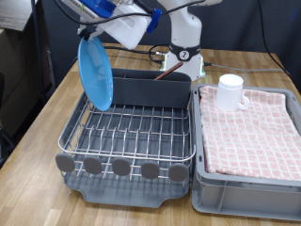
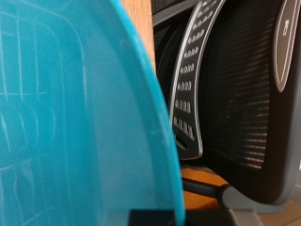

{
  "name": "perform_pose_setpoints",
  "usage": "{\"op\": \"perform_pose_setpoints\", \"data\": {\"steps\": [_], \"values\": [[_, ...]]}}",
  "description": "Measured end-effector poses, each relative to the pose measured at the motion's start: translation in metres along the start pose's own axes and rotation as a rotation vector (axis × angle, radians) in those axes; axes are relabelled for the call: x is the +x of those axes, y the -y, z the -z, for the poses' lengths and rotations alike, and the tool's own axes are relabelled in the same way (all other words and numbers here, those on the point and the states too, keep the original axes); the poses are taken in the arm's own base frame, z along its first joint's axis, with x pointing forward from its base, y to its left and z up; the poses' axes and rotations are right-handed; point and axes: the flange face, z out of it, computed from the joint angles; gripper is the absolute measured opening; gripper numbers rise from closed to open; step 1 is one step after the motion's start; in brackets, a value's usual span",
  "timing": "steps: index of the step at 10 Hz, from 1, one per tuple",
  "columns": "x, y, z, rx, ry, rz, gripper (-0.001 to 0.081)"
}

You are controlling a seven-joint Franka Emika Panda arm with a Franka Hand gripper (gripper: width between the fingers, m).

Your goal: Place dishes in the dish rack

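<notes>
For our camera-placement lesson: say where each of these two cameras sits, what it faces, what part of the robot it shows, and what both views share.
Exterior view: off the arm, raised, looking across the wooden table at the rack, the crate and the mug; the arm and gripper show at the top, at the plate's upper edge.
Wrist view: on the hand, close against the plate, an office chair behind; the fingertips show at the bottom edge.
Shared: the plate.

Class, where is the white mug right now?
In the exterior view's right, the white mug stands on the pink checked cloth lining the grey crate, beside the dish rack.
</notes>
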Motion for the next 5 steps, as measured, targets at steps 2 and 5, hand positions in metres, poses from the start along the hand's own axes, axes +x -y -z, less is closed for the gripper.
{"op": "perform_pose_setpoints", "data": {"steps": [2, 5], "values": [[-0.003, 0.002, -0.016, 0.014, -0.001, 0.008, 0.0019], [-0.014, 0.005, -0.043, 0.036, -0.001, 0.025, 0.0019]]}}
